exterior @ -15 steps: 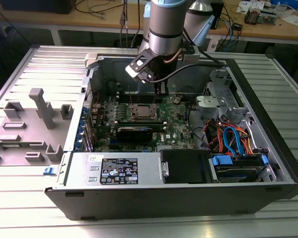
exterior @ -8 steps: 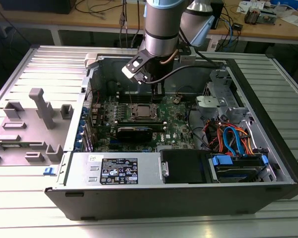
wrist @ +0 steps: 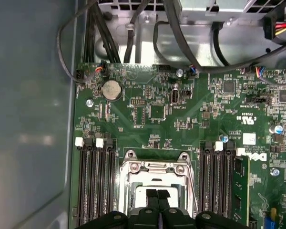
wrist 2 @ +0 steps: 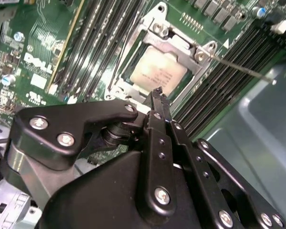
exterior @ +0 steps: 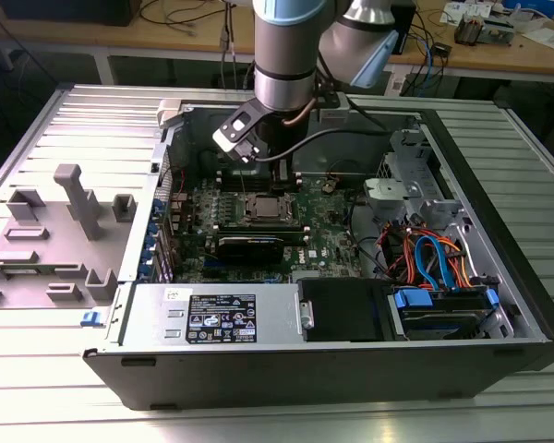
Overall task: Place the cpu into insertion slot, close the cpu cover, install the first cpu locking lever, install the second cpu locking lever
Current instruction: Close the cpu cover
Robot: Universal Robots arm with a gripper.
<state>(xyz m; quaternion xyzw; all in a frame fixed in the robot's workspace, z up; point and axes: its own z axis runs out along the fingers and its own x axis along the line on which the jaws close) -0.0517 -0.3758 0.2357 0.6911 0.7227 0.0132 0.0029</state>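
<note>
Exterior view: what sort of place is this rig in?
Probably a robotics lab or electronics workshop. An open computer case lies on a ribbed metal table, a robot arm reaches down into it, and wooden benches behind are strewn with cables.

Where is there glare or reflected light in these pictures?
In the second wrist view the cpu top looks pale with glare; in the first wrist view light patches lie on the case wall; in the exterior view the table shines.

Computer case (exterior: pixel 351 369) on seemingly metal table (exterior: pixel 37 392)
</note>
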